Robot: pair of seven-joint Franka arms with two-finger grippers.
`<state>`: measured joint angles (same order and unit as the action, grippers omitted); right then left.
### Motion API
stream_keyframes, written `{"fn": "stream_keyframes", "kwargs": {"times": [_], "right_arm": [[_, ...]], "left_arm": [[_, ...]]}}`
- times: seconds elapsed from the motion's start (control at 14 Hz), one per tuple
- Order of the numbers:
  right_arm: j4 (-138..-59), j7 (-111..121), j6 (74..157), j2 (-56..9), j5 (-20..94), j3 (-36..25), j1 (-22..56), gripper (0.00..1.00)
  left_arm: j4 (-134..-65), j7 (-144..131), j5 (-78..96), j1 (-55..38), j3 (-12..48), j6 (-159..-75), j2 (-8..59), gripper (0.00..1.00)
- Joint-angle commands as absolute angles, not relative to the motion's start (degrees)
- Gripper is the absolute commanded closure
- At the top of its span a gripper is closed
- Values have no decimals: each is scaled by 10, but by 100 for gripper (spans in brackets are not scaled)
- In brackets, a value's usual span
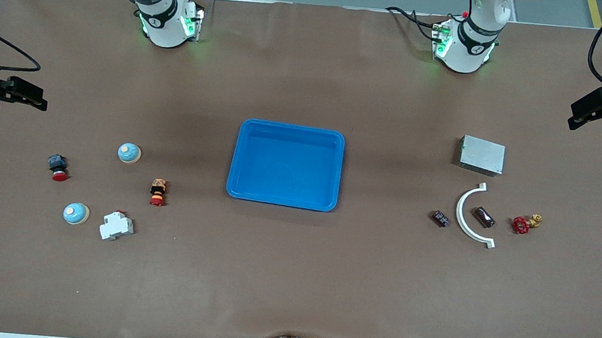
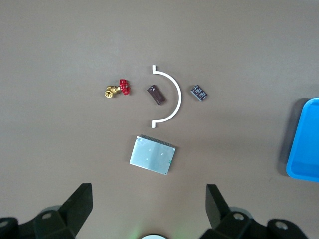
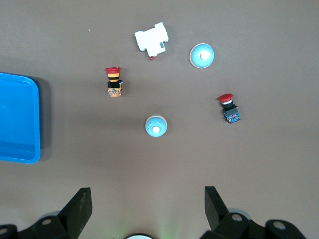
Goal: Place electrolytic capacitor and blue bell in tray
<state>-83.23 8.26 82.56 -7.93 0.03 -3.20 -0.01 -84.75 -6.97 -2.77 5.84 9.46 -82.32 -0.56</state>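
on the worktop [image 1: 290, 278] toward the left arm's end: grey box [image 1: 482, 155], white arc [image 1: 468, 212], red valve [image 1: 525, 223]. toward the right arm's end: white breaker [image 1: 116, 226] and two red-capped push buttons [image 1: 58, 166], [image 1: 158, 191].

- Both arms are white, each with a black band and a small black mark near the base.
- Green lights glow at both bases.
- Black cables trail from each base.
- Right gripper [image 1: 37, 101] and left gripper [image 1: 577, 115] are black.
- In both wrist views the jaws are black, angular, with round holes.
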Motion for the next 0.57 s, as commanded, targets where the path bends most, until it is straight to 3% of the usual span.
{"fn": "stream_keyframes", "kwargs": {"times": [0.0, 0.22, 0.5], "right_arm": [[-817, 75, 817, -86, -2, -31, 2, 0], [-817, 75, 817, -86, -2, -31, 1, 0], [-817, 75, 817, -87, -3, -31, 1, 0]], "left_arm": [[-858, -80, -47, 58, 95, -826, 23, 0], [-873, -100, -49, 77, 95, -858, 46, 0], [-950, -108, -49, 92, 95, -943, 46, 0]]}}
